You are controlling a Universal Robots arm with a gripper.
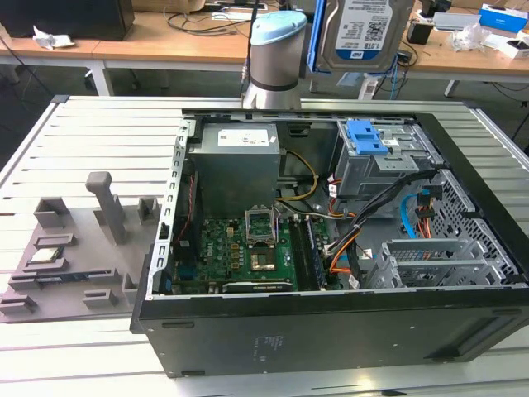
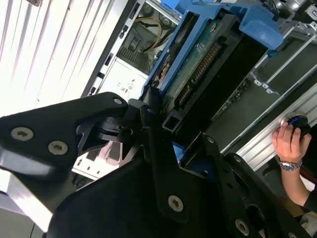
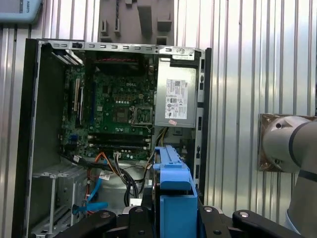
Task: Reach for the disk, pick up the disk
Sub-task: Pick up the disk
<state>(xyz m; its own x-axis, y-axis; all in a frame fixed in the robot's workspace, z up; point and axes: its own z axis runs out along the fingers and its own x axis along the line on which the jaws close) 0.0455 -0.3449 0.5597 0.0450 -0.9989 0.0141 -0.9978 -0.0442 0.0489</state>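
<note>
Black end effector is clamped on the disk; the disk's long axis runs straight outward, held above the computer case.

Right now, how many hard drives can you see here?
1. The disk is held in the air over the open computer case, clamped in the pincer. Another may be hidden inside the grey drive cage.

Silver-grey disk, blue-and-white label, blue rails; green motherboard; black gripper.
</note>
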